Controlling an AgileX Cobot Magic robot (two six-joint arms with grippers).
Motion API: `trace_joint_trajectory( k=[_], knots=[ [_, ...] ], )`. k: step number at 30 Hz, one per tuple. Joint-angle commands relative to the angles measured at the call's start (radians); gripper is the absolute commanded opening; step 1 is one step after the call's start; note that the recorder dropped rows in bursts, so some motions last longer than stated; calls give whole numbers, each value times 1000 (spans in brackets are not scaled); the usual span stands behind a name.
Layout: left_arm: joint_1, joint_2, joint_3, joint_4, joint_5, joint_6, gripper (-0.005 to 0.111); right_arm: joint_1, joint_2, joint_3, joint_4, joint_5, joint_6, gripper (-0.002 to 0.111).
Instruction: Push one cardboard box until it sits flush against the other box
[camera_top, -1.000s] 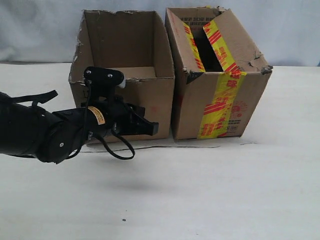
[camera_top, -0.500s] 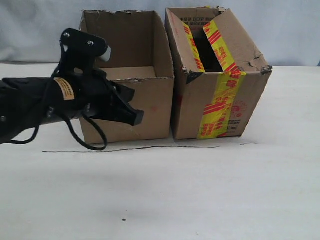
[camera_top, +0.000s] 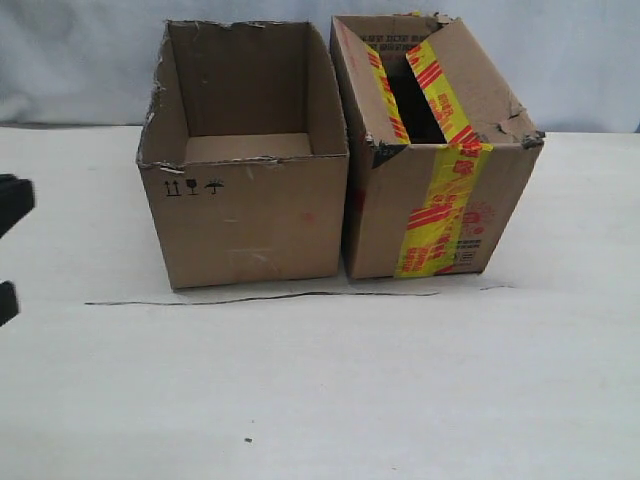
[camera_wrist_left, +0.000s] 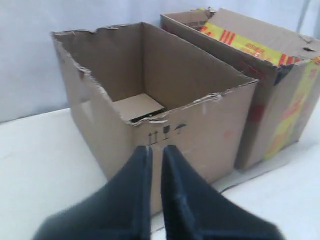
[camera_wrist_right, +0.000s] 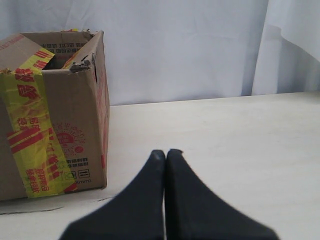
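The plain box (camera_top: 245, 215) stands against the taped box (camera_top: 440, 190) (push seemingly done), so the left tool (camera_wrist_left: 156, 150) and right tool (camera_wrist_right: 166, 154) sit clear, pinched together, empty.

The plain box (camera_top: 245, 215), at 10 o'clock on the table (camera_top: 400, 400), is matt brown cardboard, scuffed pale in spots, its rim torn rough and fibrous. The taped box (camera_top: 378, 215), at 1 o'clock, is the same matt cardboard, creased and dented at the corners. Its yellow-and-red tape (camera_top: 445, 200) looks smooth and faintly glossy. The table is pale and matt. The backdrop (camera_top: 580, 60) at 12 o'clock is soft whitish cloth. The left gripper (camera_wrist_left: 156, 148) and right gripper (camera_wrist_right: 166, 152) are smooth matt black.
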Motion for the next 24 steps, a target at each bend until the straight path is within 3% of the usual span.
trace_joint_trajectory(
  k=[1,8,21,24],
  knots=[
    [90,-226,116,38,14,6,0,3,-4,5,-5,-3,-7,0],
    [111,-485,215,73,131,1,0,3,-4,5,-5,-3,-7,0],
    [109,-512,215,83,131,3,0,3,-4,5,-5,-3,-7,0],
    [152,-534,246,75,97,3,0,3,-4,5,-5,-3,-7,0]
  ],
)
